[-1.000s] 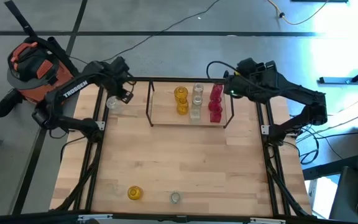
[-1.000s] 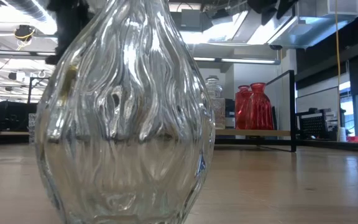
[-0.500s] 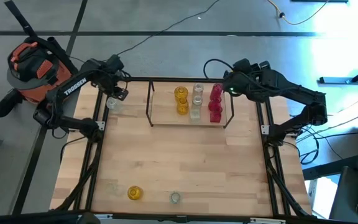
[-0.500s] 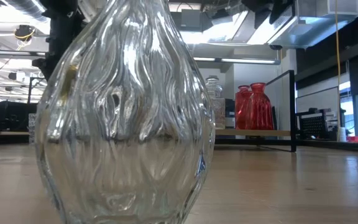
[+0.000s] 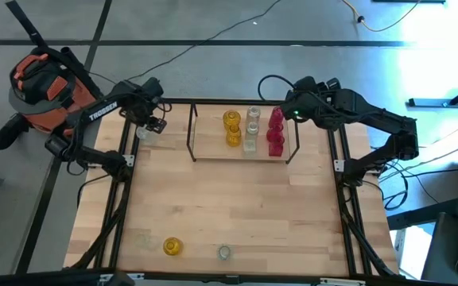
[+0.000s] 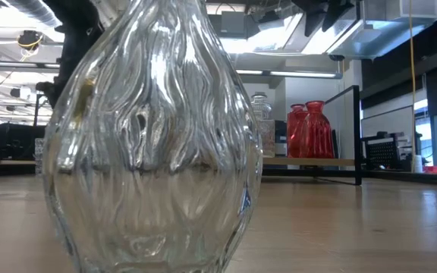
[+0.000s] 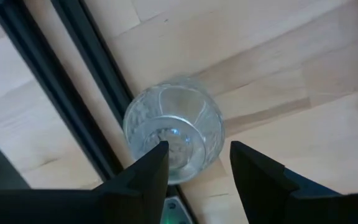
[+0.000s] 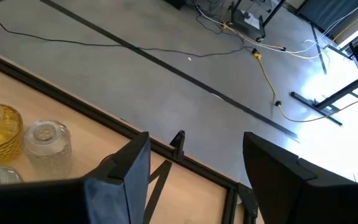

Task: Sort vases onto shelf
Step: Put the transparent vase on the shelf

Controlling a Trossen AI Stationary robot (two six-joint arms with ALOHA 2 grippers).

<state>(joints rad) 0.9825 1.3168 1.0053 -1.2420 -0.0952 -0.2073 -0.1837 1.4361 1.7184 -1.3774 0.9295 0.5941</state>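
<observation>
Two dark arms are reaching over the far end of the desk [image 5: 237, 206]. The left pincer [image 5: 151, 119] is hanging at about ten o'clock, right above a clear vase [image 5: 145, 131] that is standing on the desk beside the black rail [image 7: 86, 93]. Its fingers [image 7: 143, 176] are partly open above the vase's top, and they are holding nothing.

The right pincer [image 5: 289, 107] is hovering at about one o'clock, just past the far right corner of the shelf [image 5: 213, 147]. Its fingers [image 8: 126, 171] are standing apart with nothing between them.

The shelf is sitting at twelve o'clock. Six vases are standing on it in three short rows: yellow vases [image 5: 231, 127] at the left, clear ones [image 5: 251, 127] in the middle, and red vases [image 5: 275, 131] at the right.

Three more are waiting at six o'clock, near the front edge. One yellow jar [image 5: 172, 246] is sitting there, with a small clear jar [image 5: 224, 253] to its right and a faint clear one [image 5: 142, 239] to its left. One big clear vase [image 6: 154, 144] is filling most of the low view, and the red ones are showing behind it.
</observation>
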